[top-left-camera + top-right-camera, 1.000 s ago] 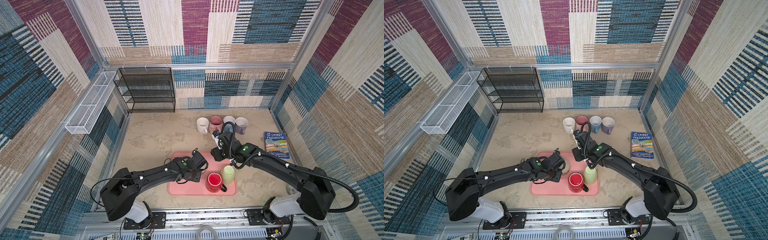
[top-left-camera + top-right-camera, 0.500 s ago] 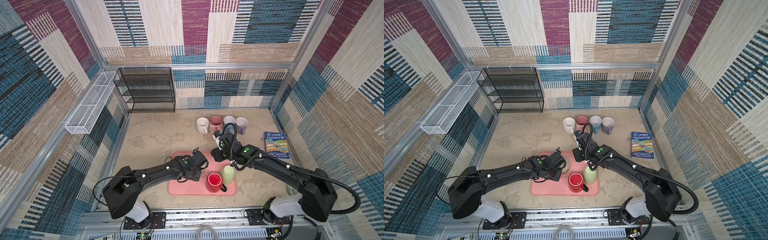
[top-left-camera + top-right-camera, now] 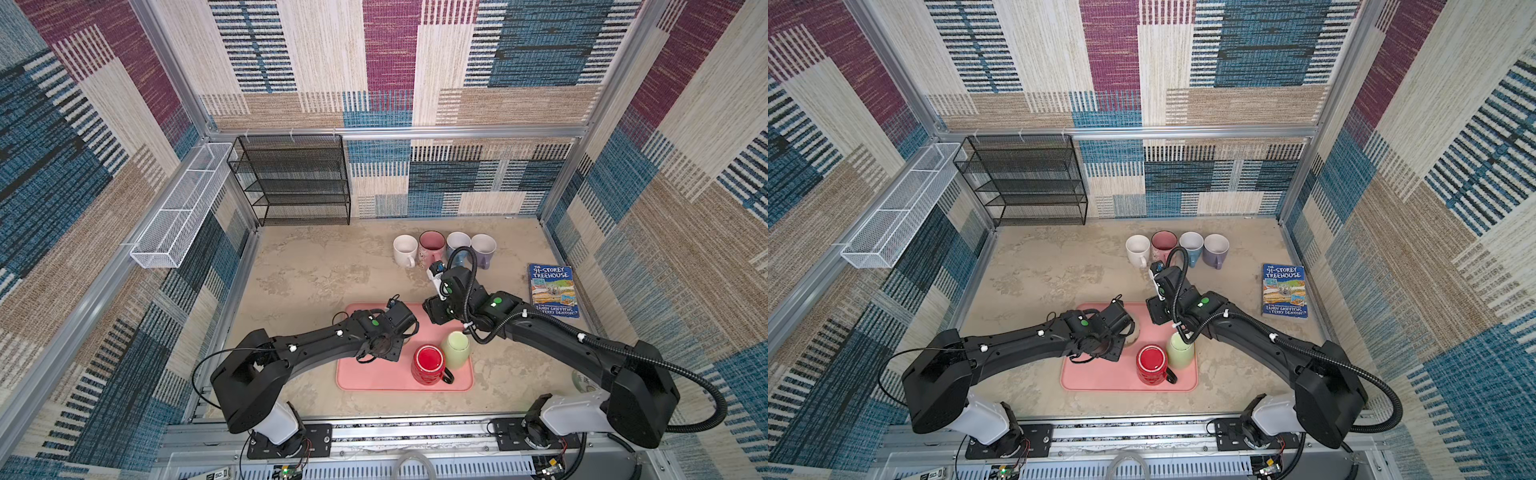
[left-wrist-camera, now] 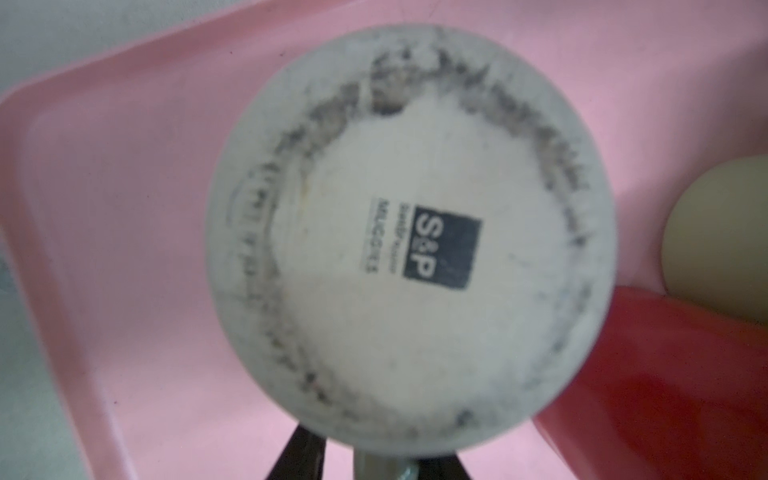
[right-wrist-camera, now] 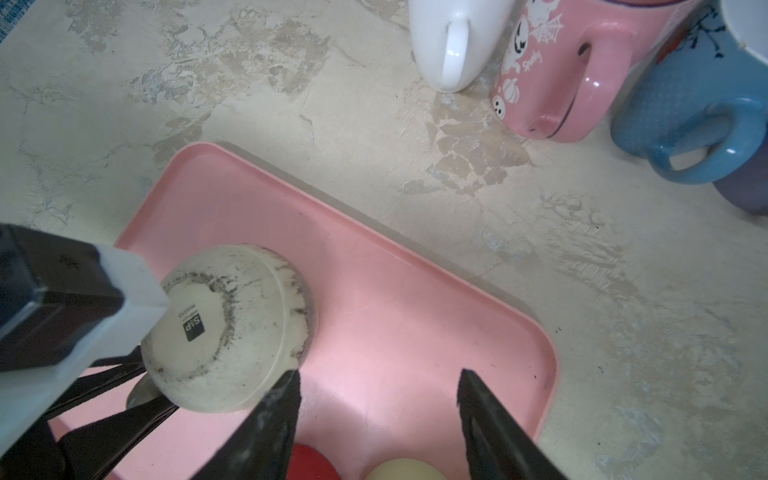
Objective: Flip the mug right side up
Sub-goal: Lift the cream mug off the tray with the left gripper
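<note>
The mug [image 4: 415, 249] is cream with a scuffed base and a dark square maker's mark. It stands upside down, slightly tipped, near the back of the pink tray [image 3: 374, 378]. In a top view only a sliver of the mug [image 3: 1134, 332] shows past the left wrist. My left gripper [image 4: 374, 461] comes down from above the mug, its fingers [image 5: 124, 399] closed round the handle low on the mug [image 5: 232, 332]. My right gripper [image 5: 378, 382] hovers open just beside the mug over bare tray [image 5: 395, 291], holding nothing, one fingertip almost at the mug's rim.
A red mug [image 3: 428, 360] and a pale green mug [image 3: 456, 347] stand upside down at the tray's front right. White [image 3: 405, 247], pink [image 3: 432, 243], blue [image 3: 457, 245] and purple [image 3: 483, 247] mugs stand upright at the back. A book [image 3: 553, 291] lies right; a black rack [image 3: 299, 183] stands back left.
The left arm has shifted only slightly at the mug. The right gripper has stayed open beside it. The mug is still upside down on the tray.
</note>
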Action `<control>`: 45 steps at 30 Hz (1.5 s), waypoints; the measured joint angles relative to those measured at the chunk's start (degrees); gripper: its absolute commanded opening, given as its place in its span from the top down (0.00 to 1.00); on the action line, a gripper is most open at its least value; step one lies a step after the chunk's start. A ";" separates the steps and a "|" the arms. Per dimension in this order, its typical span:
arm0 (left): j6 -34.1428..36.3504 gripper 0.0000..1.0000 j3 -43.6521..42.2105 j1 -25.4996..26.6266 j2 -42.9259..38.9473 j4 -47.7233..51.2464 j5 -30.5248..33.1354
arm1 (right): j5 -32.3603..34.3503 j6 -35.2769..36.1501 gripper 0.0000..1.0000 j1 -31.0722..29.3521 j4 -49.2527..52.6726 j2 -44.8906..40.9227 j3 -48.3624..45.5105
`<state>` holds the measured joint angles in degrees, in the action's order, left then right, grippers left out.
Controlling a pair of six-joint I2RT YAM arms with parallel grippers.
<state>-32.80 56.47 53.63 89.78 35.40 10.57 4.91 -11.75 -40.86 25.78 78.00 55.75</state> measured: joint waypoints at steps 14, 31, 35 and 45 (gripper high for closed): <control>1.11 0.80 1.84 -0.02 1.40 0.94 1.29 | 0.00 0.02 0.37 0.00 -0.24 -0.52 -0.63; 4.50 1.00 2.19 -0.52 -1.70 1.68 1.11 | -0.87 -0.15 0.35 1.25 -1.62 -2.23 -1.70; 5.79 1.00 1.14 -1.92 -3.91 1.14 -0.76 | -1.95 -0.59 0.34 2.71 -2.80 -3.89 -2.27; 7.67 1.00 -0.90 -5.09 -8.44 0.13 -4.13 | -6.01 -1.44 0.34 4.94 -4.94 -6.69 -3.56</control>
<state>-25.12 55.57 48.53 81.34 35.53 6.44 -1.10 -13.19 -35.92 20.84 71.31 52.18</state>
